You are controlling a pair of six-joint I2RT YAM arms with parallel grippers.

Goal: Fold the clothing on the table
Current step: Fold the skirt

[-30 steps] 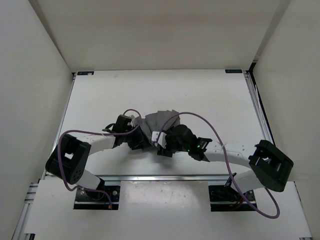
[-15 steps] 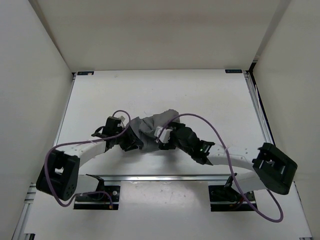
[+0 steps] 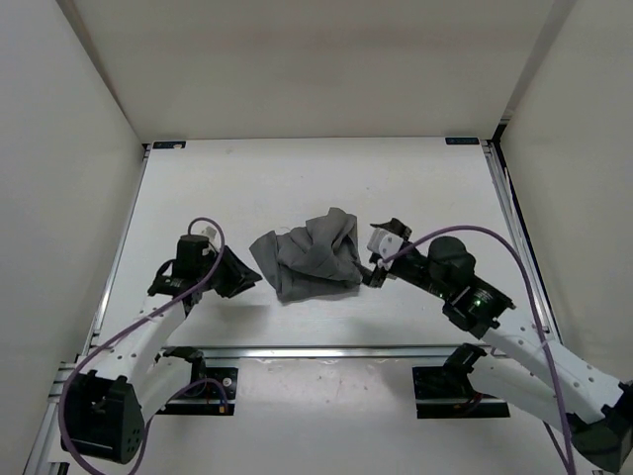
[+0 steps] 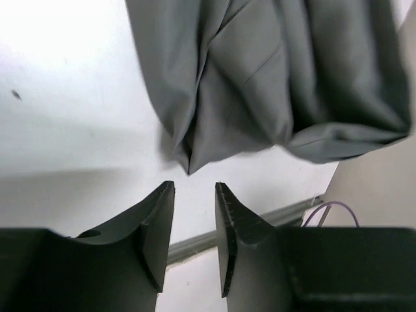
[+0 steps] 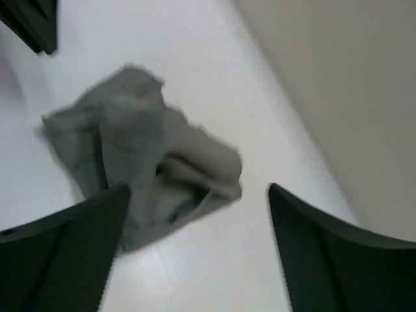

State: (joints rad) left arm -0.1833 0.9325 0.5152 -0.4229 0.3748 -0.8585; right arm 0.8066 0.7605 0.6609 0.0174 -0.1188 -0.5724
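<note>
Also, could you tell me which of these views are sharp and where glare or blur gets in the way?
Top external: sharp and evenly lit, the folds of the clothing clear against the table. Left wrist: the clothing is fairly crisp, but the table at upper left is washed out by glare. Right wrist: blurred throughout, the clothing's edges smeared.

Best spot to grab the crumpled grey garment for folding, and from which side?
I'd take the crumpled medium-grey soft fabric garment at its pointed corner, coming low from the left with the left gripper. That corner juts out from the heap onto the white table, directly ahead of the open jaws; elsewhere the layers bunch thick.
</note>
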